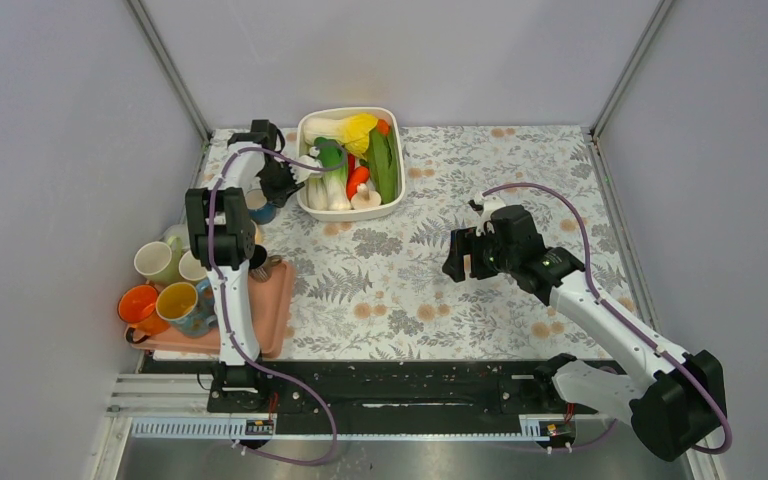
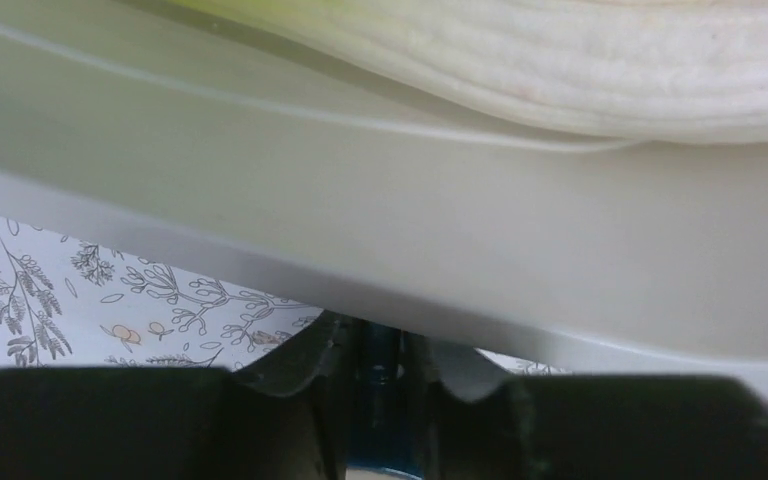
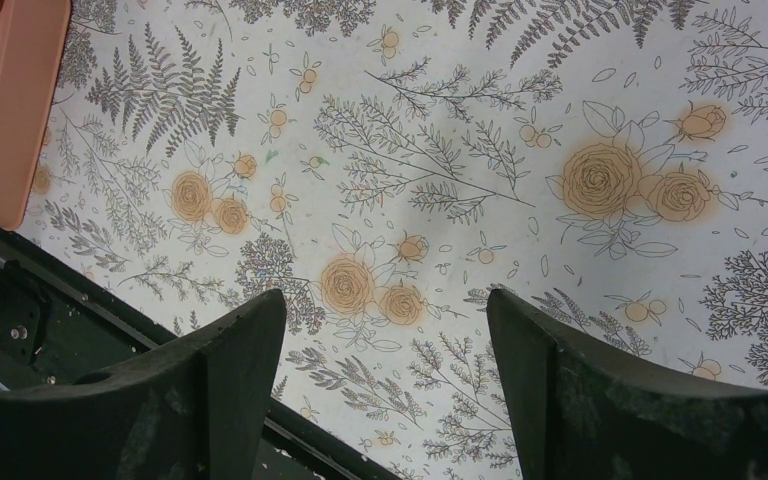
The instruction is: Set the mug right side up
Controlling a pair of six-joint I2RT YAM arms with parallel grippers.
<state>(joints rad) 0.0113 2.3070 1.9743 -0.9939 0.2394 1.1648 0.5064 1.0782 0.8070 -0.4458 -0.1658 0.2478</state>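
The mug (image 1: pixel 261 211) is dark blue and stands just left of the white bowl, partly hidden under my left gripper in the top view. Which way up it sits does not show. My left gripper (image 1: pixel 269 198) comes down on it from behind. In the left wrist view a narrow dark blue strip of the mug (image 2: pixel 385 400) fills the slim gap between the two black fingers (image 2: pixel 305 400), which press against it on both sides. My right gripper (image 1: pixel 463 256) hovers over the flowered cloth right of centre, its jaws wide apart with only cloth showing between them (image 3: pixel 385 330).
A white bowl (image 1: pixel 401 170) of vegetables stands at the back centre, and its wall (image 2: pixel 460 230) fills the left wrist view with a leek (image 2: pixel 560 70) above. A pink tray (image 1: pixel 276 310) lies at the left edge, with orange (image 1: pixel 138 305), yellow-lined (image 1: pixel 182 306) and white (image 1: pixel 157 261) mugs on it.
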